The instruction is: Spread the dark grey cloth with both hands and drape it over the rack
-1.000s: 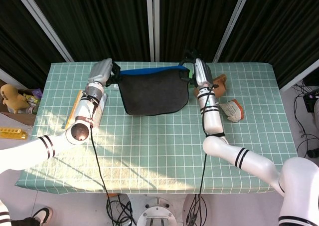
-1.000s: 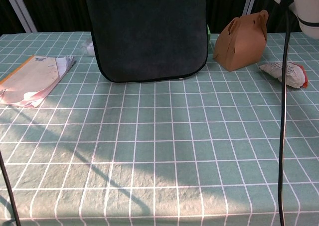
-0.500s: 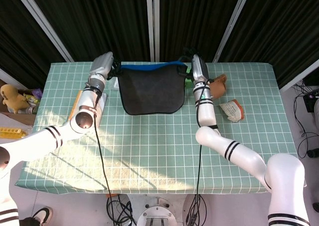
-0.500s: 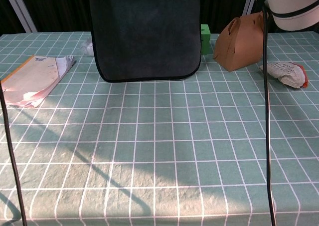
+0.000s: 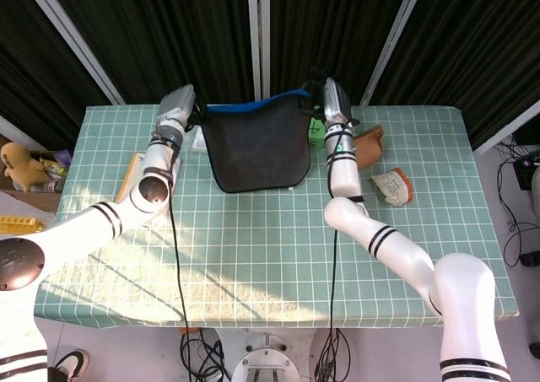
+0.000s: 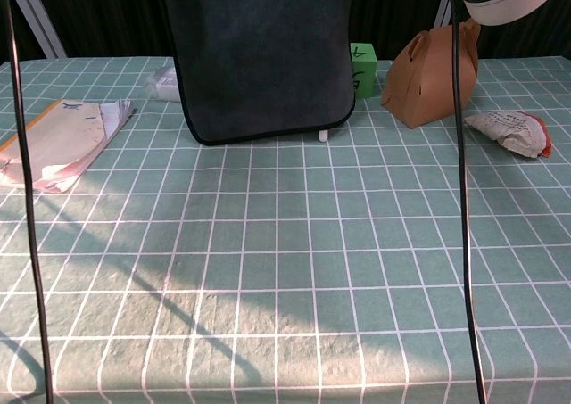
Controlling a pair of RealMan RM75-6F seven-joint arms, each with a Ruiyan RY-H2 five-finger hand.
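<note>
Dark grey cloth (image 5: 256, 154) is pinched at its top corners by left hand (image 5: 178, 105) and right hand (image 5: 332, 104), held taut between them so it hangs flat for draping.

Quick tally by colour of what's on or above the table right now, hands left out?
Dark grey: 1, the cloth
Green: 1, the small block
Brown: 1, the paper box
White and red: 1, the crumpled wrapper
White: 2, the small packet and a small thing peeking out under the cloth
Pale pink and orange: 1, the paper stack
Total: 7
</note>
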